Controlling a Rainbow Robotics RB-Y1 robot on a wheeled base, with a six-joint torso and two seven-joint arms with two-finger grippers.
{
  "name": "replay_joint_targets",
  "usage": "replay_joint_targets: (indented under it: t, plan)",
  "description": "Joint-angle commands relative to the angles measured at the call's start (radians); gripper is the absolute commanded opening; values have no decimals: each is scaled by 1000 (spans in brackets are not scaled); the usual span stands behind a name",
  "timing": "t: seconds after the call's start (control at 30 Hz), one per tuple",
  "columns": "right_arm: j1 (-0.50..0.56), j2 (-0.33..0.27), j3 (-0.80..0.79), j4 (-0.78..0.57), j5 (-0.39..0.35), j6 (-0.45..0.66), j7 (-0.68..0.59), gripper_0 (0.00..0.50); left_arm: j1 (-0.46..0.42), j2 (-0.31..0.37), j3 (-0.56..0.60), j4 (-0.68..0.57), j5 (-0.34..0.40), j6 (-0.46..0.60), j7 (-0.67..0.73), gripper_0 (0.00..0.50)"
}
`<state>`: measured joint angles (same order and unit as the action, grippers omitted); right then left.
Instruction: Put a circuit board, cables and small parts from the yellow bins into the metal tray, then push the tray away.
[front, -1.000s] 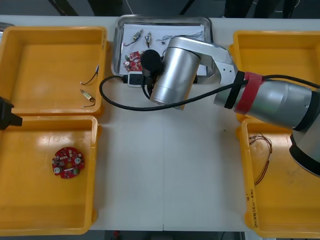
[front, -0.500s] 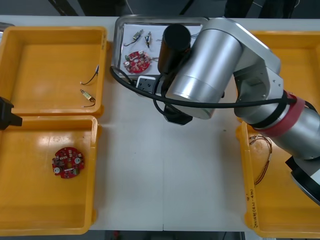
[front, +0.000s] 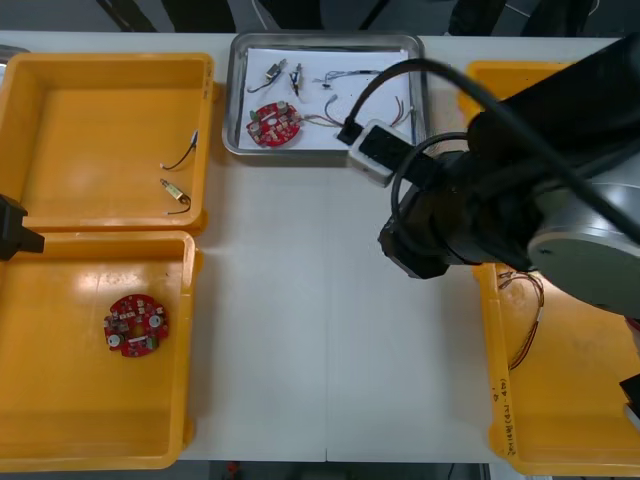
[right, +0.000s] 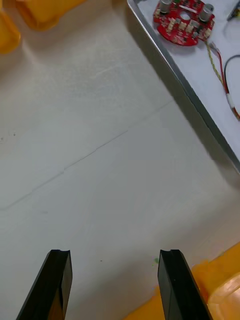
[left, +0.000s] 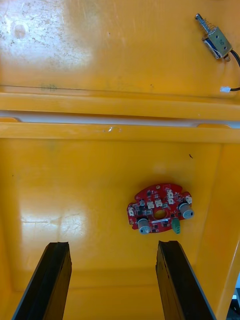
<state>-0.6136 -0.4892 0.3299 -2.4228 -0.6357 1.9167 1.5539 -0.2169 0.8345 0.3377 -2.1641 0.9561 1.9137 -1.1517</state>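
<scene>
The metal tray stands at the table's far middle, white inside. It holds a round red circuit board, small metal parts and cables. My right arm looms over the table's right side. My right gripper hangs open over bare table, short of the tray's rim, with the board beyond it. My left gripper stands open above the left near bin, where a second red board lies ahead of its fingers.
The left far bin holds a black cable and a small metal part. A red and yellow cable lies in the right near bin. The left arm's end sits at the table's left edge.
My right arm has drawn back from over the tray toward the near right, uncovering the tray and its contents. The left arm has not moved.
</scene>
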Motion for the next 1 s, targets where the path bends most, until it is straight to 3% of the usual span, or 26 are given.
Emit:
replay_joint_targets:
  t: [0.03, 0.27, 0.53, 1.0]
  plan:
    - [107, -75, -141, -93, -87, 3, -90, 500, 16, 43, 30, -28, 1, 6, -114, 500]
    - [233, -135, -338, -139, -208, 3, -232, 500, 16, 43, 30, -28, 1, 6, -114, 500]
    - [302, -149, -555, -144, -274, 3, -248, 500, 16, 43, 30, -28, 1, 6, -114, 500]
    - [512, -219, -790, -71, -271, 3, -248, 500, 16, 43, 30, -28, 1, 6, -114, 500]
